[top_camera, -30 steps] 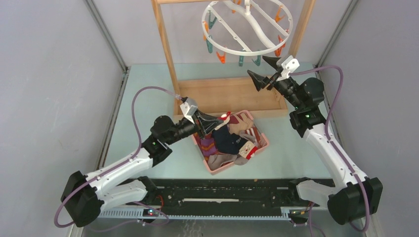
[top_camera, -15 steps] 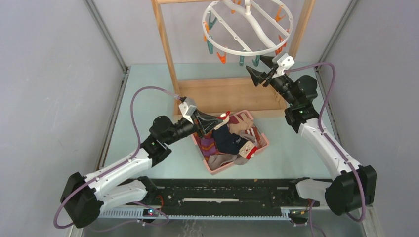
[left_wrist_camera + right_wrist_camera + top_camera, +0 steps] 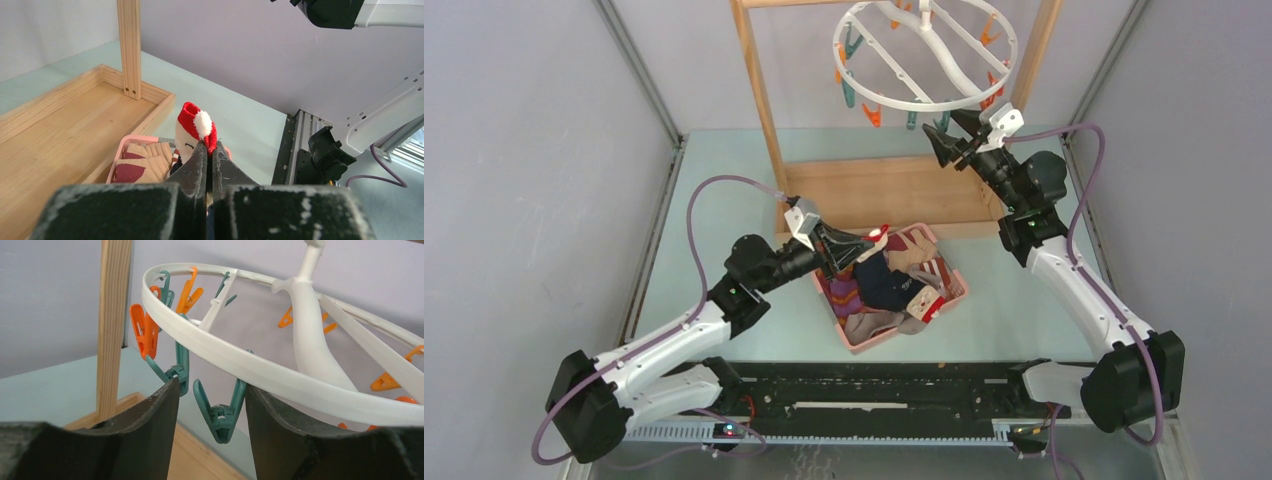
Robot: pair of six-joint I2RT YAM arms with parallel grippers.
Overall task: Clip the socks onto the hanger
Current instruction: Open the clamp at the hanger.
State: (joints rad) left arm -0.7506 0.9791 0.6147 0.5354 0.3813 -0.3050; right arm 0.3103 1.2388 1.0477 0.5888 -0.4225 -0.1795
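Rack: wooden frame point(image 3: 759, 90) stood at the far side of the table point(image 3: 724, 200), its flat base reaching toward the middle.
Hanger spot: the hanger point(image 3: 894, 104) hung high off that frame, a white ring with orange and teal clips dangling off the rim.
Right side: right arm point(image 3: 1084, 290) was stretched up and away to the ring's near-right edge, so it was by far the closer arm to the hanger.
Left side: left arm point(image 3: 674, 340) reached low and inward over the basket, wrist roughly level.
Basket: pink basket point(image 3: 960, 296) sat mid-table, just in front of the frame's base.
Pile: socks point(image 3: 886, 282) were heaped inside it.
Left claw: left gripper point(image 3: 209, 147) was clamped tight on a red-cuffed sock point(image 3: 195, 120), cuff poking up past the tips.
Right claw: right gripper point(image 3: 210, 385) had its jaws apart, one finger either side of a clip.
Clip: teal clip point(image 3: 220, 415) hung up-and-down from the rim, legs spreading upward. Couldn't honestly tell if the fingers touched it.
What mattered: the held sock was well below and left of that clip, so I reckoned it needed lifting up and across.
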